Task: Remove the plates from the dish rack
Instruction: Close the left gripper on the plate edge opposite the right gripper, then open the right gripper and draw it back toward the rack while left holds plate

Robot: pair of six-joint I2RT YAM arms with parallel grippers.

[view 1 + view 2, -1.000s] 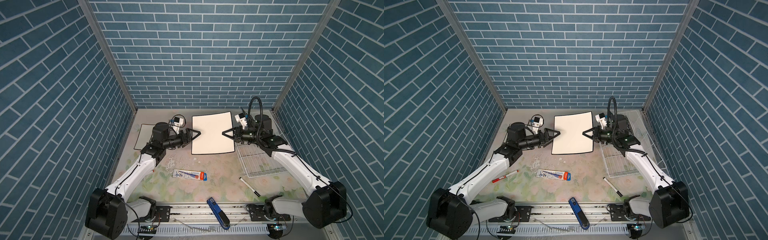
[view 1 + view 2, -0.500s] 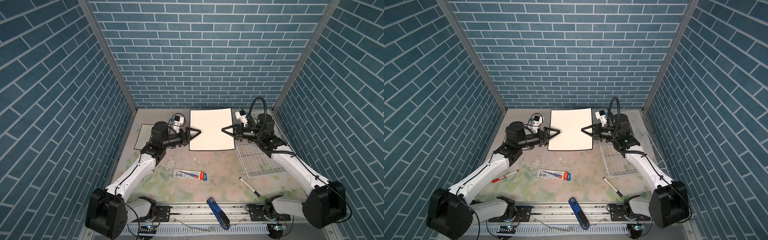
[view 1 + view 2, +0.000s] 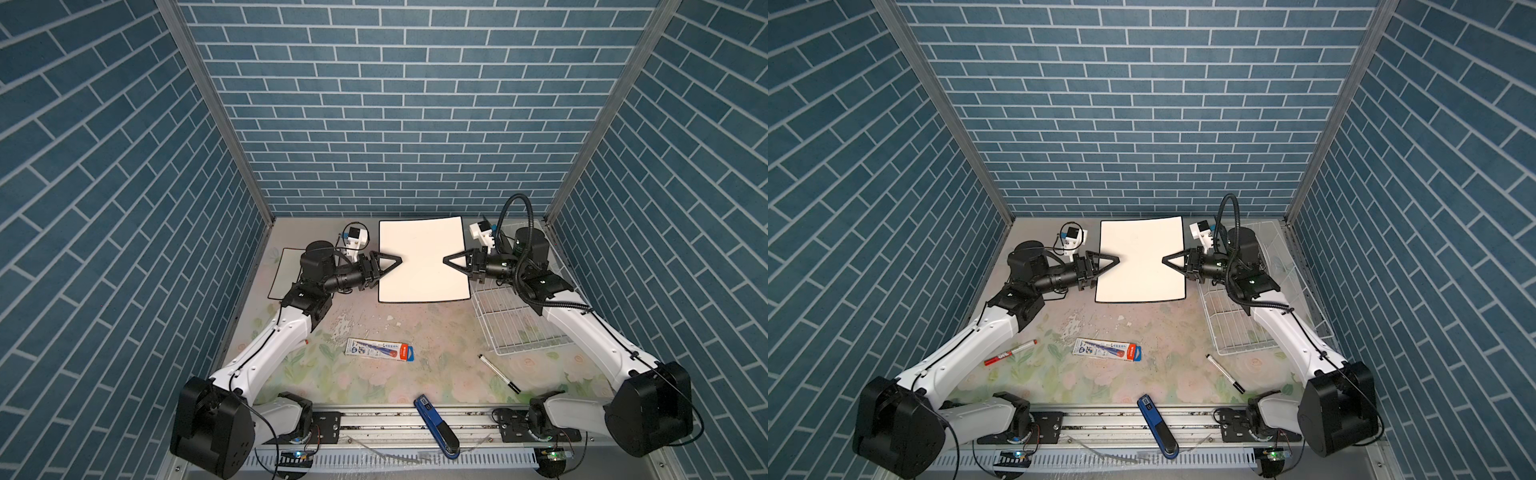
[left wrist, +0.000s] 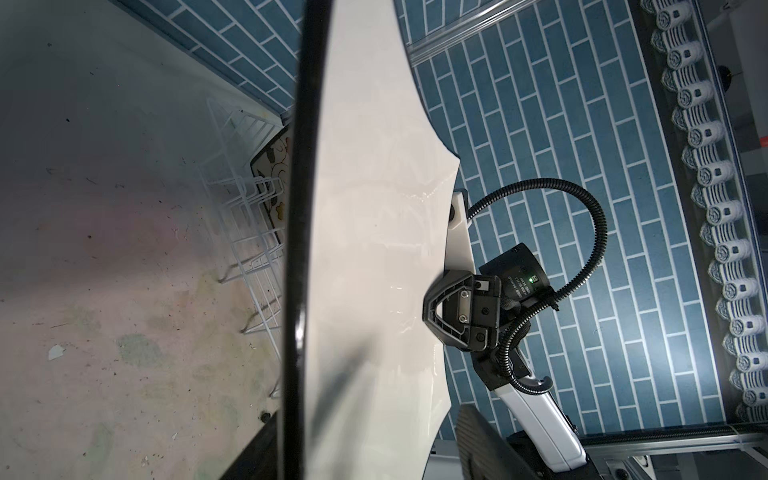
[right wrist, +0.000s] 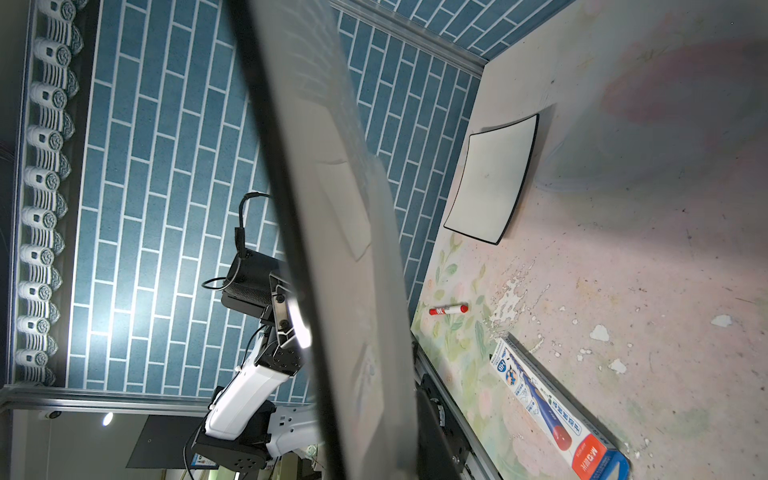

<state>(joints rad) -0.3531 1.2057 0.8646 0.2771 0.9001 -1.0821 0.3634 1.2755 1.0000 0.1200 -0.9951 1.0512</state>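
Observation:
A square white plate with a thin black rim hangs flat above the table's back middle. My right gripper is shut on its right edge. My left gripper straddles its left edge, jaws open with a gap showing beside the plate. The white wire dish rack stands at the right. A flower-painted plate stands upright in the dish rack. Another white plate lies flat at the back left.
A pencil box lies mid-table and a black pen in front of the rack. A red marker lies beside the left arm. A blue stapler sits on the front rail. Brick walls close in three sides.
The held plate has shifted slightly left and toward the back wall. My left gripper's jaws have narrowed around its left edge. The right gripper keeps its grip.

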